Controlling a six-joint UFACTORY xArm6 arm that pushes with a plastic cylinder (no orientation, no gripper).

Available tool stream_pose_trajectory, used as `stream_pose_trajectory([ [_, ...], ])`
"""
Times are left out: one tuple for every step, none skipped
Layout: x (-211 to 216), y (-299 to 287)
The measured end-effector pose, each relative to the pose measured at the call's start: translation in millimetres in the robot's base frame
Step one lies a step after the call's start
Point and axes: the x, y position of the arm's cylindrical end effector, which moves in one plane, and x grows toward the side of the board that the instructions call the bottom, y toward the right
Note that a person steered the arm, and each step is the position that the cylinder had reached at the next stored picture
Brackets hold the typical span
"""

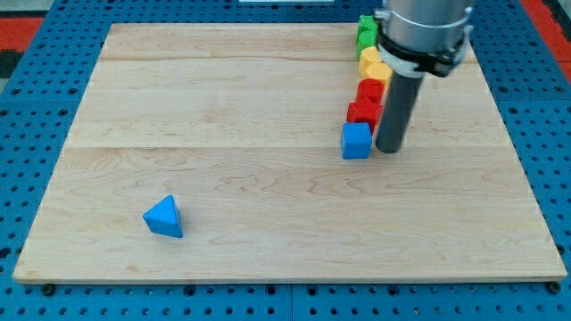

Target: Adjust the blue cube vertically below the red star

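Blue cube [356,140] sits touching below the red star [363,111] right of the worktop's [268,223] centre; my tip [389,148] stands just right of it.

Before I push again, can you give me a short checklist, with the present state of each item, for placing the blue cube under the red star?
1. Small blue cube in plain view: ok.
2. Red star-shaped block identified: ok; two red blocks stand one behind the other in the column, the nearer one star-shaped.
3. Cube below the nearer red block: ok, roughly; it sits touching or nearly touching, slightly toward the view's left.
4. My tip located: ok, immediately at the cube's right.
5. Blue triangular block out of the way: ok, far at the lower left of the wooden board.
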Motion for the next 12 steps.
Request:
stream_pose_trajectory([
  [24.4, -18.9],
  [15.0, -87.3],
  [8.1, -117.9],
  [8.1, -114.9],
  [8.1, -105.2],
  [-5.4, -99.4],
  [-29.9, -101.3],
  [-30.7, -91.8],
  [-16.8, -98.6],
  [-7.0, -95.5],
  [-7.0, -93.4],
  [-13.2, -93.4],
])
